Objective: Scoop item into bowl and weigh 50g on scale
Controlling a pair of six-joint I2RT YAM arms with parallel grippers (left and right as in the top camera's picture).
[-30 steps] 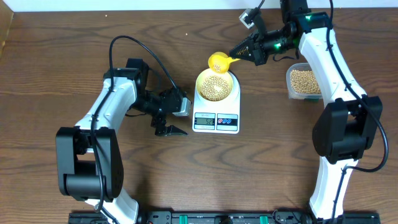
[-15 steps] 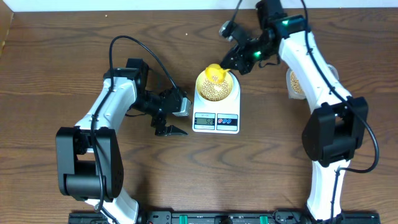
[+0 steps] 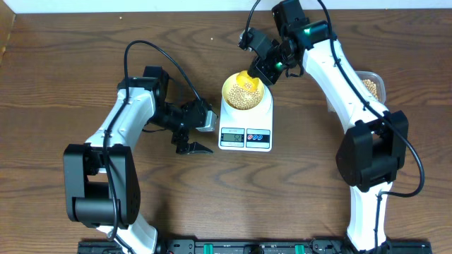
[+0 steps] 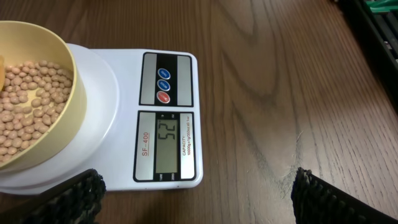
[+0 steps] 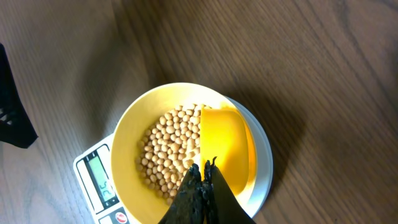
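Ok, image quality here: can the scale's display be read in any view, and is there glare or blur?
Left wrist: display sharp, glare-free, reads 52. Overhead: scale evenly lit, digits too small to read. Right wrist: bowl and beans crisp; display fully in frame.

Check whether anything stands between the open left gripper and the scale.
Nothing visible does. Only a strip of bare table separates the left gripper from the near edge of the scale.
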